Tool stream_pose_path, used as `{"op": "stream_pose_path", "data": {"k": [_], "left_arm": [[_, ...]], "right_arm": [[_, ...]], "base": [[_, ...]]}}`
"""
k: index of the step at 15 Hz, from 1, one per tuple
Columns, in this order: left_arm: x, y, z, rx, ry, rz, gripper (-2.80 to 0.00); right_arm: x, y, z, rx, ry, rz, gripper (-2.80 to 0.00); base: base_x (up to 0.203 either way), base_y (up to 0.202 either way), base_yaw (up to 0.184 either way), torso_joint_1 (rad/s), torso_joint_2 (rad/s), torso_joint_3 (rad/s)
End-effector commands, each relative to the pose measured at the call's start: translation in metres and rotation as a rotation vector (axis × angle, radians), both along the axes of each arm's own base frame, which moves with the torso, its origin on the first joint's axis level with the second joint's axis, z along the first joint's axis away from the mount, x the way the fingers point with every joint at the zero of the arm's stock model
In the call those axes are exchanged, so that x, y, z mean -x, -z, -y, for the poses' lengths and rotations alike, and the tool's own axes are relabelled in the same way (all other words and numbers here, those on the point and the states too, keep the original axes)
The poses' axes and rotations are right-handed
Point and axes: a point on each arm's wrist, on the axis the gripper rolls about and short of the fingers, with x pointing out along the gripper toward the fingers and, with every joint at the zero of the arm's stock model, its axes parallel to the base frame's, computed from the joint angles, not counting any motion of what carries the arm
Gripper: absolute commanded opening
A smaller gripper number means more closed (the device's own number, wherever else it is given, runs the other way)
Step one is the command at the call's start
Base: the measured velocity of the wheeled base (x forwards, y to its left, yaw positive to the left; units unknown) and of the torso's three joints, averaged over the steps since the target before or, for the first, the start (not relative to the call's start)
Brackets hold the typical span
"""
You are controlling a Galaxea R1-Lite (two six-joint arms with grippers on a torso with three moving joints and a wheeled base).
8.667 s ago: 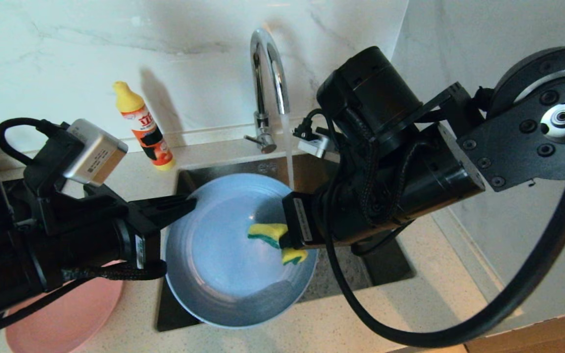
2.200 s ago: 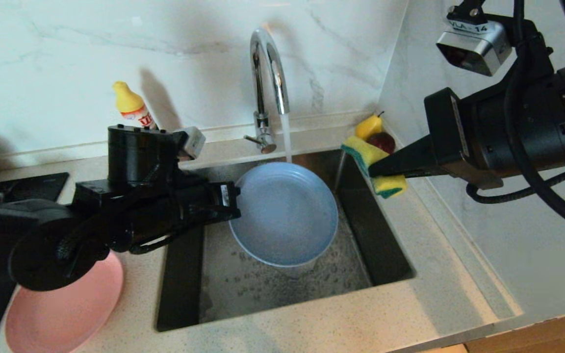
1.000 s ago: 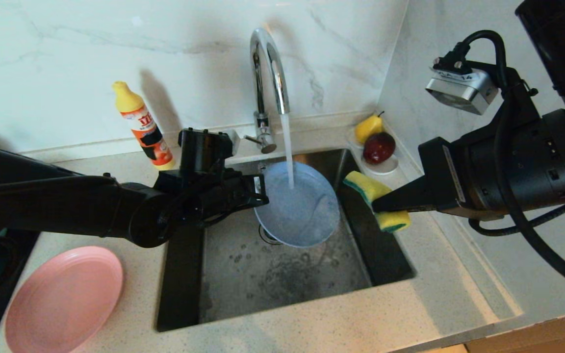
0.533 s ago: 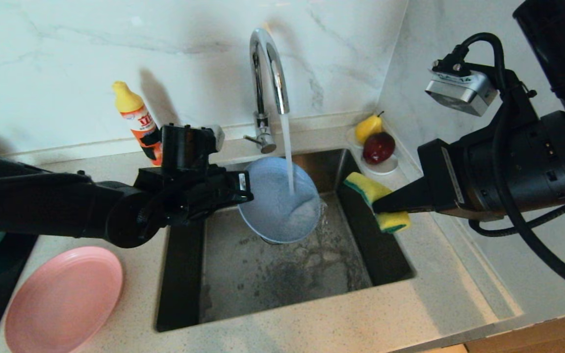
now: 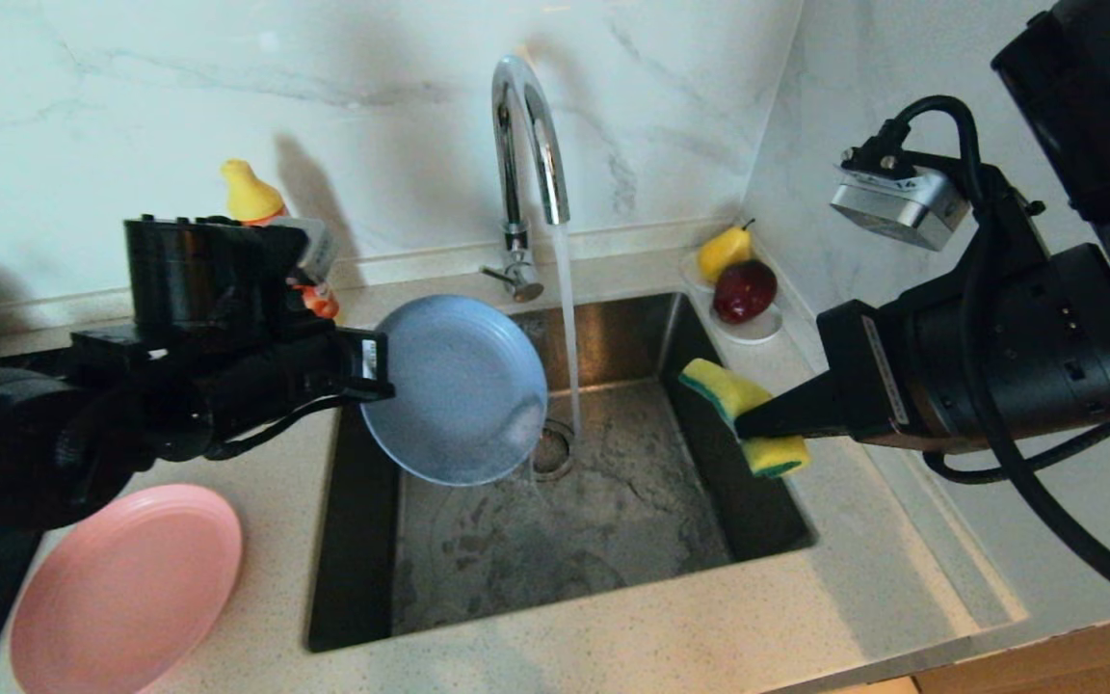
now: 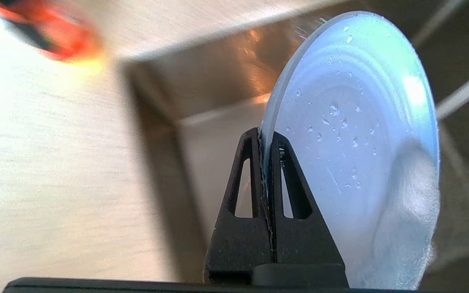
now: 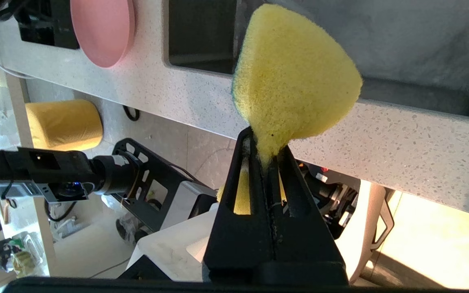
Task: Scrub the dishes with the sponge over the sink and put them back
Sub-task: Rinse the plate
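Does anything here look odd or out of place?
Yes. The tap runs, but its stream falls straight to the sink floor, beside the blue plate, not on it. The sponge is pinched out of shape in the right gripper.

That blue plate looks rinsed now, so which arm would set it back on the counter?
Probably the left. Its end effector is already shut on the blue plate's rim, near the sink's left edge, on the pink plate's side. The right end effector is busy pinching the sponge at the sink's right edge.
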Motion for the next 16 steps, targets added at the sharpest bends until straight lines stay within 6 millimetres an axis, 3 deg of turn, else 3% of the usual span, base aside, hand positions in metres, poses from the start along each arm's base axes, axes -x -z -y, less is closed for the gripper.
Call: {"op": "stream_pose_path", "data": {"k": [1,7,16], "left_arm": [[0.030,-0.025,-0.018,-0.039,-0.015,0.097,-2.80],[0.042,-0.033,-0.041,-0.302,-0.067,0.353,-2.80],[0.047,-0.030,-0.043,-0.320,-0.078,0.431,-2.80]], "right_arm": [[0.004,-0.005,0.007,-0.016,0.011,0.008,-2.80],[0.001,-0.004,0.008,-0.013,0.024,0.004,-2.80],[-0.006,0.009,0.010,0.022,0.045,-0.031,-2.80]], "base": [[0.000,0.000,0.000,0.000,0.00,0.000],[0.000,0.000,0.000,0.000,0.00,0.000],[0.000,0.000,0.000,0.000,0.00,0.000]]}}
